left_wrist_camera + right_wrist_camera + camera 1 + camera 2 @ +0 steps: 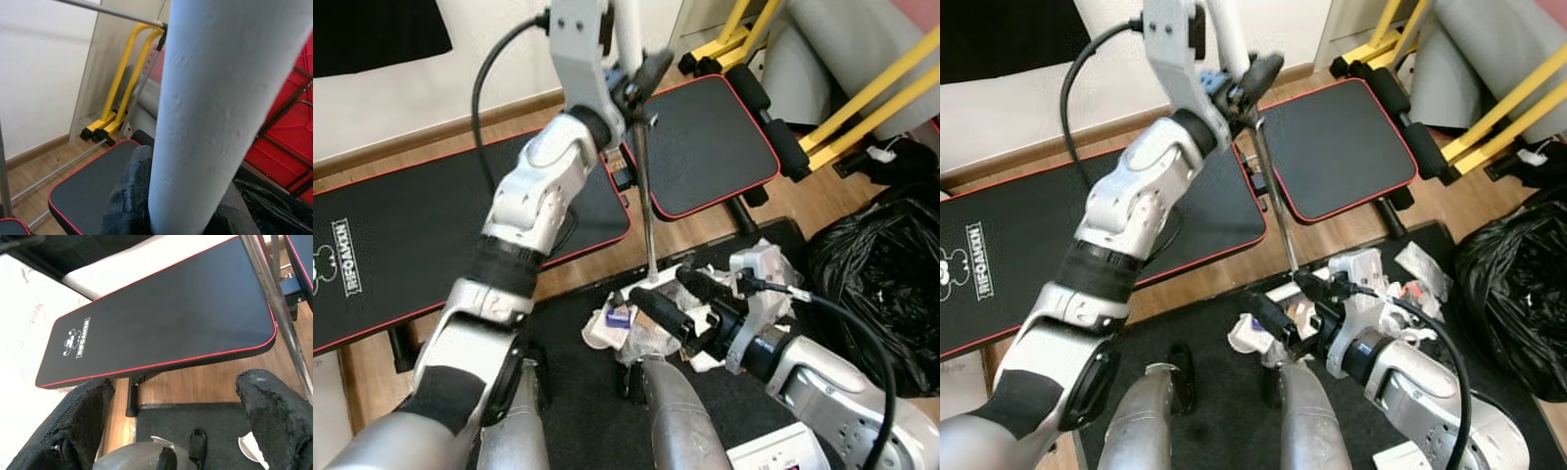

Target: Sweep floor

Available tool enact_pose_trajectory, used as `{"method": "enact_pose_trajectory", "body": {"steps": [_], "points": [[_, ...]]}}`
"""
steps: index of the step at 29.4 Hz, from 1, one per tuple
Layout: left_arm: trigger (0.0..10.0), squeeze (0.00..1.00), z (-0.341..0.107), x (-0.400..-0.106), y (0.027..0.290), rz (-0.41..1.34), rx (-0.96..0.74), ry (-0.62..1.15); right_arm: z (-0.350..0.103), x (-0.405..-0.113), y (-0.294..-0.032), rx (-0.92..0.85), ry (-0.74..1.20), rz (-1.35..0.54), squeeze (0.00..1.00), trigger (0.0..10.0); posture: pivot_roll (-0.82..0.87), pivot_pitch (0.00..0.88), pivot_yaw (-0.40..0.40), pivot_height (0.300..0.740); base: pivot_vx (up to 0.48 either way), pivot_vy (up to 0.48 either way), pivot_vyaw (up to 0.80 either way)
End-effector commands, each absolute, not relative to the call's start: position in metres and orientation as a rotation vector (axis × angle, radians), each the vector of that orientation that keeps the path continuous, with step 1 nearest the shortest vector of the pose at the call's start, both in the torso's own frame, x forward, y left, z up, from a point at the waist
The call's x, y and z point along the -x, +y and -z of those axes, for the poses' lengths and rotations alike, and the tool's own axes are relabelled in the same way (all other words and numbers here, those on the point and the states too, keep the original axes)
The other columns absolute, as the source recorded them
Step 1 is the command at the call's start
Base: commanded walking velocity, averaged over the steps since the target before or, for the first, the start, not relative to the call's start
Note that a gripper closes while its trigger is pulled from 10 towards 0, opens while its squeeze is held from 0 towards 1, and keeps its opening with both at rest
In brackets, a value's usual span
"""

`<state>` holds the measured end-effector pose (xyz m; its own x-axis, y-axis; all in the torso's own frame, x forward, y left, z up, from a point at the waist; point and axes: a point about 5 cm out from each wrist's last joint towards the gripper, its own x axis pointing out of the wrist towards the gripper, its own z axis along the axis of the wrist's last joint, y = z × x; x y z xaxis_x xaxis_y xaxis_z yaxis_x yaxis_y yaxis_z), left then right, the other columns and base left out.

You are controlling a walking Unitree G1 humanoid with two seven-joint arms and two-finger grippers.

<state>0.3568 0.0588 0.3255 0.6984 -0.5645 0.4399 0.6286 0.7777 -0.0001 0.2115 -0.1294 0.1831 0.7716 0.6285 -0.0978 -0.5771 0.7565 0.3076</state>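
My left gripper (641, 83) is raised high and shut on a broom's white handle (215, 112), which sits tight against the black fingers (129, 196). From it a thin metal rod (644, 196) runs down to the floor and ends at a white piece (658, 278) beside a pile of crumpled paper and wrappers (622, 328) on a black mat (578, 382). My right gripper (674, 302) is held high over that pile. In the right wrist view its fingers (73, 423) stand wide apart, open, with nothing between them.
A black weight bench with red trim (411, 245) lies across the wooden floor behind the mat, its second pad (705, 142) further right. A black rubbish bag (881, 284) sits at the right, yellow frame bars (862, 108) behind it. My legs (675, 421) stand on the mat.
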Motion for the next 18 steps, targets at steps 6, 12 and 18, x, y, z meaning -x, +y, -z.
{"method": "enact_pose_trajectory", "body": {"steps": [6,12,18], "points": [[10.0,0.00,-0.349,-0.323,0.050,1.074,0.126,-0.596,-0.176,-0.212,-0.134,-0.251,0.214,-0.639,0.00,10.0,-0.20,0.328,-0.136,0.740,0.000,0.000,0.00],[10.0,0.00,-0.372,-0.306,0.054,1.122,0.173,-0.655,-0.177,-0.220,-0.140,-0.205,0.183,-0.612,0.00,10.0,-0.21,0.293,-0.140,0.740,0.240,0.000,-0.40],[10.0,0.00,-0.371,-0.289,0.053,1.210,0.175,-0.657,-0.183,-0.223,-0.142,-0.188,0.151,-0.639,0.00,10.0,-0.21,0.265,-0.150,0.740,0.000,0.000,-0.80]]}}
